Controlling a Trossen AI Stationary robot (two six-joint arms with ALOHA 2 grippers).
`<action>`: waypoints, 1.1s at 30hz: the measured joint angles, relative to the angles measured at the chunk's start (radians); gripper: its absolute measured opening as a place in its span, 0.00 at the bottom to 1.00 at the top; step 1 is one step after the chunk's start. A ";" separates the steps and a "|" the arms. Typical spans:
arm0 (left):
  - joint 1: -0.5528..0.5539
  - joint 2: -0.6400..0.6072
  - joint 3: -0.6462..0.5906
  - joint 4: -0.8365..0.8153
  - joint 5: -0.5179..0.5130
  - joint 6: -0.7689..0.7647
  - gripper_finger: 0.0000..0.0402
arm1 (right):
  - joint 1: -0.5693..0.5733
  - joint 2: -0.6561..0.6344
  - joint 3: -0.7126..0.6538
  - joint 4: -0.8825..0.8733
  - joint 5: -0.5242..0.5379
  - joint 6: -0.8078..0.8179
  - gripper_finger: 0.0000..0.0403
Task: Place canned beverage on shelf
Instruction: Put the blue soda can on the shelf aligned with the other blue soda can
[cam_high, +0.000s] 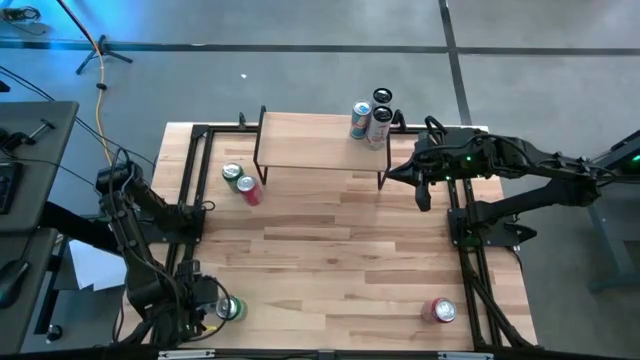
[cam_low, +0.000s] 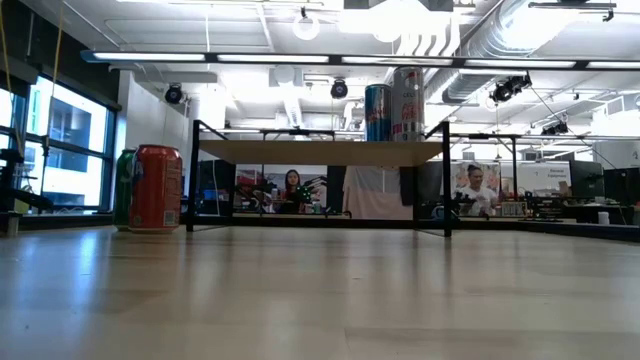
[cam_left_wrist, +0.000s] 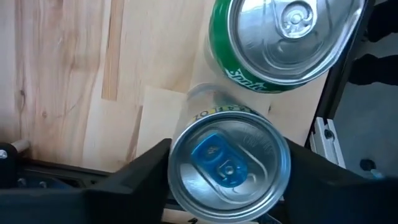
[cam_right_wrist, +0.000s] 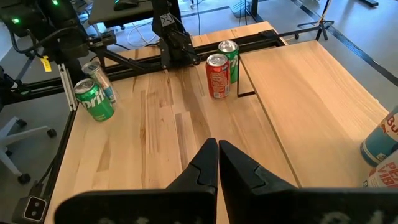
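Down at the table's (cam_high: 330, 250) front-left corner: left gripper (cam_left_wrist: 229, 160), fingers (cam_left_wrist: 140, 171) pressed to either side of a slim can (cam_left_wrist: 229, 165) with a blue tab, gripping it. Seen from above in the left wrist view, silver top up. Cannot tell whether lifted or resting on the wood. Well apart from the shelf, at the opposite side of the table.

Just beside the slim can, a Sprite can (cam_left_wrist: 283, 40), upright, very close but with no clear contact.

Farther back, near the shelf's left end: green can (cam_high: 232, 172) and red can (cam_high: 249, 190), both upright on the tabletop and side by side. In the low view, the red one in front, partly hiding the green.

In the middle at the back: shelf (cam_high: 320, 140), a light-wood board on thin black legs, mostly bare.

On its far right corner: blue can (cam_high: 360, 118) and two silver cans (cam_high: 378, 125), upright, standing together.

Off the shelf's right end: right gripper (cam_right_wrist: 217, 155), fingers shut tight against each other, holding nothing, hanging above the table and pointing across it toward the left arm.

Near the front-right corner: lone can (cam_high: 443, 310), red-sided with a silver top, well apart from everything else.

Beyond the table, in the low view: two posters of people behind the shelf's legs.
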 joint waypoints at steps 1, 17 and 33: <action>0.000 -0.004 0.000 0.000 0.006 0.000 0.49 | 0.000 0.000 0.000 0.000 0.000 0.000 0.00; 0.092 -0.430 0.119 -0.328 -0.006 -0.052 0.40 | 0.000 0.000 0.000 0.001 0.000 0.004 0.00; 0.580 -0.510 0.348 0.053 -0.595 0.738 0.40 | 0.051 0.096 0.036 0.439 -0.050 0.011 0.00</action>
